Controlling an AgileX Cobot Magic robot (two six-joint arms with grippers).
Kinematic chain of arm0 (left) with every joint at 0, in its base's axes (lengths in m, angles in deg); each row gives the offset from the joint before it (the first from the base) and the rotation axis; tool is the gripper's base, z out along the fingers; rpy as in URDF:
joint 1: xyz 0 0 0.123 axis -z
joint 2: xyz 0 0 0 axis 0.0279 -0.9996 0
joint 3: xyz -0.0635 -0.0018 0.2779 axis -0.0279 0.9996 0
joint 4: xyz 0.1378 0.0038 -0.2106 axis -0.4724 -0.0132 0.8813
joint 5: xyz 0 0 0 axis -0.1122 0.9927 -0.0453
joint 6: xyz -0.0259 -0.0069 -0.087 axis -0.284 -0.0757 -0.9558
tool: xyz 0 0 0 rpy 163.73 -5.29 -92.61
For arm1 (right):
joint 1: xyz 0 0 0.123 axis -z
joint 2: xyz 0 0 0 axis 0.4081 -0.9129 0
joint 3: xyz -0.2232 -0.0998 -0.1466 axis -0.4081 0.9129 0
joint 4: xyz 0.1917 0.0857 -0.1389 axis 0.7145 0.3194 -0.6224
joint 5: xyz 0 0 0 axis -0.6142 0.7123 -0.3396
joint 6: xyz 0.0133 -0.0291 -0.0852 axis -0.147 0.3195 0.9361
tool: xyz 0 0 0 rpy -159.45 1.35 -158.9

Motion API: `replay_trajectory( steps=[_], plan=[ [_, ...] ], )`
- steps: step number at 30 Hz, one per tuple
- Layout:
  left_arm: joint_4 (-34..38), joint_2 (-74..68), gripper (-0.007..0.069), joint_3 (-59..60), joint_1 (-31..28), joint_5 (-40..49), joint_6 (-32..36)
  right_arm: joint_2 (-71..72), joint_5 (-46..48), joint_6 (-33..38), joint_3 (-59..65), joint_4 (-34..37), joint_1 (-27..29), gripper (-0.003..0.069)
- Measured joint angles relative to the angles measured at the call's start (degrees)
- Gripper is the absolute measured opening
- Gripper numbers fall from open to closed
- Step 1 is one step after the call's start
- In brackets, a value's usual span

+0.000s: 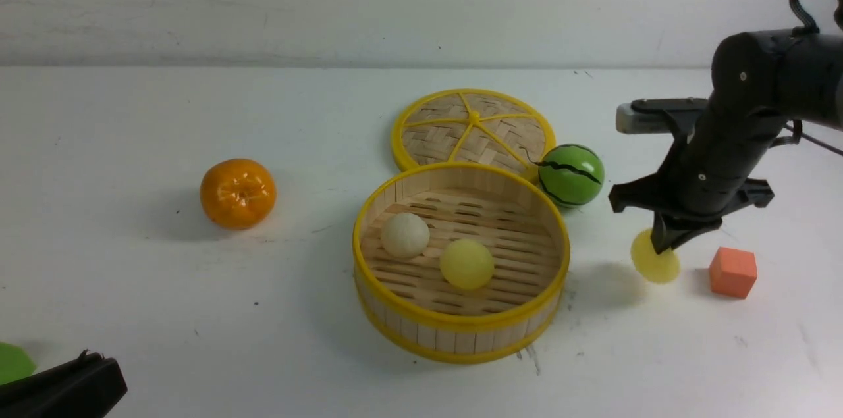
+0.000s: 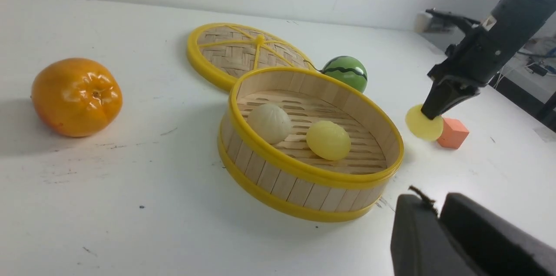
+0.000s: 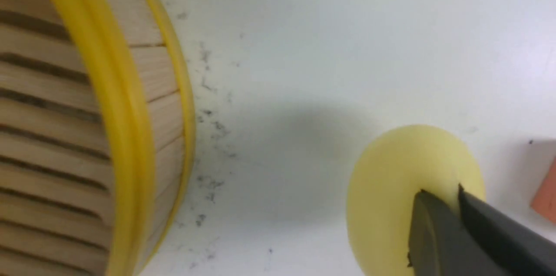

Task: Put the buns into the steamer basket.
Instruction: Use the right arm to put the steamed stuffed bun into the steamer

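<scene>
Left claw point(image 2: 428, 211): jaws look together, nothing seen held. Steamer basket point(image 1: 461, 322) upright, opening up, likely so buns drop in; round, no long axis. Beige bun point(image 1: 405, 235), pale yellow bun point(image 1: 467, 264) inside. Right claw point(image 1: 661, 248) clenched on last yellow bun point(image 1: 648, 262) beyond rim, probably for lifting in; roundish, no clear heading.

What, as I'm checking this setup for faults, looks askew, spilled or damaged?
Only the white table looks off: dark scuffs or specks mar it right beside the steamer basket, where a clean surface would be expected. Nothing appears spilled or broken.
</scene>
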Motion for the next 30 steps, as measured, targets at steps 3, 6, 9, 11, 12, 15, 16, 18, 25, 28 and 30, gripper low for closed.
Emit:
replay_trajectory(
  steps=[3, 6, 9, 11, 12, 15, 16, 18, 25, 28, 30],
  plan=[
    [-0.1, 0.0, 0.0076, 0.0, 0.0, 0.0, 0.0, 3.0, 0.4, 1.5, -1.9, 1.8, -1.6, 0.0003],
    [-0.1, 0.0, 0.0081, 0.0, 0.0, 0.0, 0.0, 4.0, 0.5, 4.4, -5.4, 4.2, -5.7, 0.0006],
    [-0.1, 0.0, 0.0081, 0.0, 0.0, -0.1, 0.0, 2.1, -1.5, 5.7, -9.5, 5.2, -10.2, 0.0008],
    [-0.1, 0.0, 0.0081, 0.0, 0.0, -0.1, 0.0, -0.5, -3.1, 5.8, -12.2, 5.2, -12.4, 0.0008],
    [-0.1, 0.0, 0.0081, 0.0, 0.0, -0.1, 0.0, -1.8, -3.6, 5.8, -13.0, 5.2, -13.1, 0.0008],
    [-0.1, 0.0, 0.0081, 0.0, 0.0, -0.1, 0.0, -5.6, -3.9, 5.8, -16.2, 5.0, -14.2, 0.0008],
    [-0.1, 0.0, 0.0081, 0.0, 0.0, -0.1, 0.0, -7.0, -3.9, 5.8, -17.2, 5.0, -14.5, 0.0008],
    [-0.1, 0.0, 0.0083, 0.0, 0.0, 0.0, 0.0, -11.4, -5.2, 5.8, -19.7, 5.0, -14.6, 0.0013],
    [-0.1, 0.0, 0.0089, 0.0, 0.0, 0.0, 0.0, -15.7, -7.7, 5.8, -20.7, 4.4, -14.7, 0.0087],
    [-0.1, 0.0, 0.0092, 0.0, 0.0, 0.0, 0.0, -15.7, -7.6, 5.8, -20.9, 4.4, -14.9, 0.0195],
    [-0.1, 0.0, 0.0092, 0.0, 0.0, 0.0, 0.0, -15.6, -6.8, 5.8, -21.4, 4.4, -15.0, 0.0279]
  ],
)
